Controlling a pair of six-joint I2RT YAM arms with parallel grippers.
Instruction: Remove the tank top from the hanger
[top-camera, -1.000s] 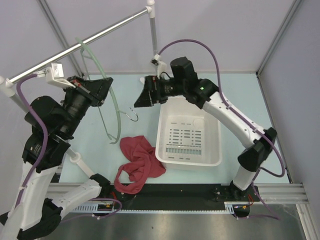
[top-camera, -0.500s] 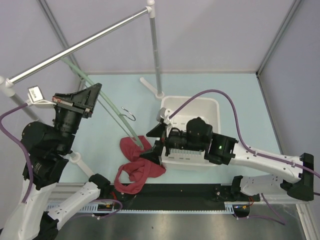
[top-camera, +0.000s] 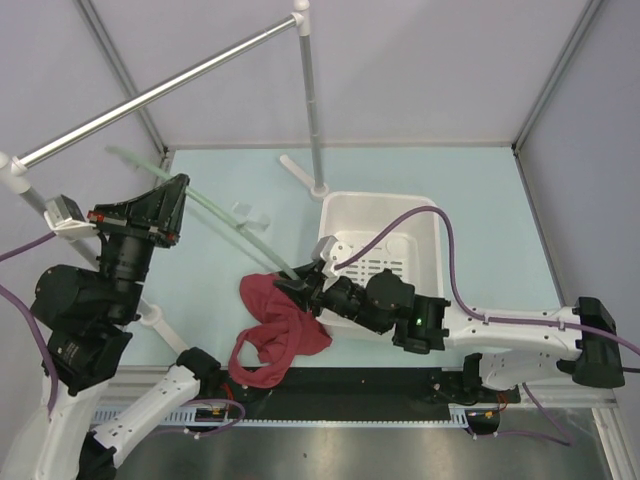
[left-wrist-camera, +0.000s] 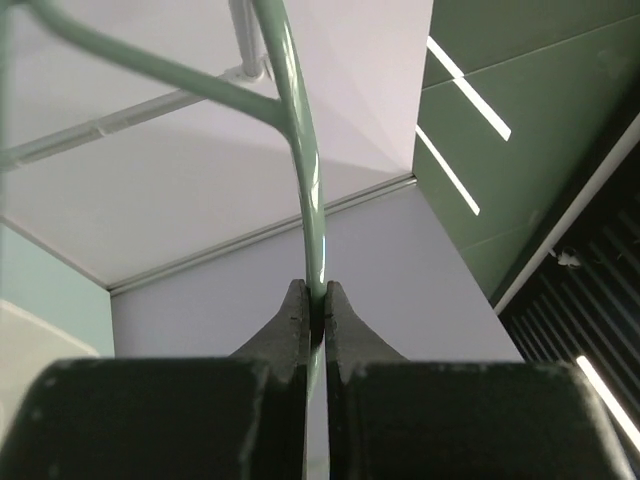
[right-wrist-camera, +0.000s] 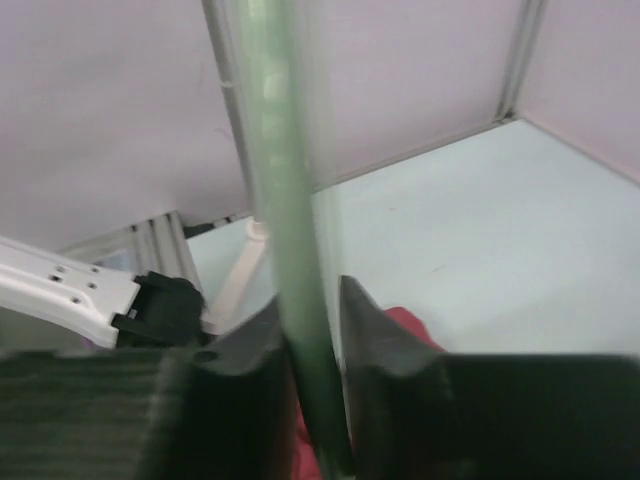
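Note:
The dark red tank top (top-camera: 275, 330) lies crumpled on the table in front of the left arm's base. The pale green hanger (top-camera: 225, 222) slants from the upper left down to the tank top's top edge, blurred by motion. My left gripper (top-camera: 178, 192) is shut on the hanger's thin bar (left-wrist-camera: 300, 150), as the left wrist view (left-wrist-camera: 313, 295) shows. My right gripper (top-camera: 290, 283) hovers at the garment's upper edge. In the right wrist view the hanger (right-wrist-camera: 280, 150) runs between its fingers (right-wrist-camera: 308, 295), a thin gap showing at the right finger. Red fabric (right-wrist-camera: 410, 320) shows just below.
A white plastic basket (top-camera: 380, 197) stands right of the tank top, under the right arm. The long silver rail (top-camera: 160, 95) crosses the upper left, and its upright post (top-camera: 312, 100) stands on a foot (top-camera: 300, 168) behind the basket.
The right arm swung from the back down to the tank top; its jaws widened, then narrowed round the hanger bar. The left gripper tilted the hanger down. The tank top stayed put.

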